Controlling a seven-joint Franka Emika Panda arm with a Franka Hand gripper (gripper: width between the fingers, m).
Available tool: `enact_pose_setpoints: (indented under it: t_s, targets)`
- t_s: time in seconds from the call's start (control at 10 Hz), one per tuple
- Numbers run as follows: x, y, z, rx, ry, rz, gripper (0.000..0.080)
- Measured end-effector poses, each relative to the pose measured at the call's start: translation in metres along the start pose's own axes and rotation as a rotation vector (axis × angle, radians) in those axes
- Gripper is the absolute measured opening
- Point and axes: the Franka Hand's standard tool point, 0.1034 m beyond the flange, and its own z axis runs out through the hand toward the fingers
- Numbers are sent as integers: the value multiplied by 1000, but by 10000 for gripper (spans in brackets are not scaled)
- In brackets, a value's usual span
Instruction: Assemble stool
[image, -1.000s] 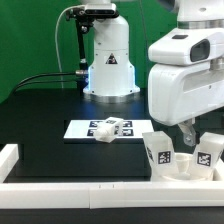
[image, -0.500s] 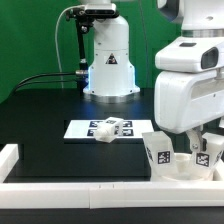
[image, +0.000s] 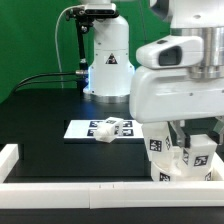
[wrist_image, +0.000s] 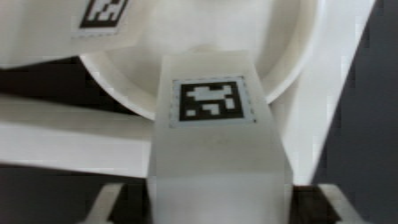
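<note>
Wrist view: gripper (wrist_image: 217, 198) closed narrow on tagged leg (wrist_image: 214, 110), seat (wrist_image: 267, 50) behind it. Both at counter's front corner, exterior view's right; spare leg (image: 110, 128) mid-counter.

The marker board (image: 80, 129) lies near the middle of the table (image: 40, 125), in front of the robot base (image: 108, 65) at the back edge. A loose leg (image: 110, 127) lies on the board, near its middle. The rail (image: 70, 190) runs along the front edge. The seat (image: 168, 177) sits in the front corner on the exterior view's right, just behind the rail. Two legs stand upright at the seat, side by side: the inner leg (image: 158, 148) and the outer leg (image: 197, 153) (wrist_image: 214, 110). The tool (image: 197, 138) hangs over the outer leg, with one finger on each side of it.
</note>
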Motion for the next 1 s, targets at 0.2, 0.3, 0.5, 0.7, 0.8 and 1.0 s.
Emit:
enact_pose_setpoints:
  t_s: [0.2, 0.3, 0.5, 0.7, 0.8, 1.0]
  targets:
    - [2, 12, 0, 4, 4, 276, 332]
    - [2, 17, 1, -5, 8, 393, 332]
    - [2, 21, 2, -13, 15, 496, 333]
    - [0, 28, 2, -20, 12, 640, 334]
    - [-4, 34, 2, -6, 20, 757, 334]
    - [-8, 39, 2, 17, 30, 851, 334]
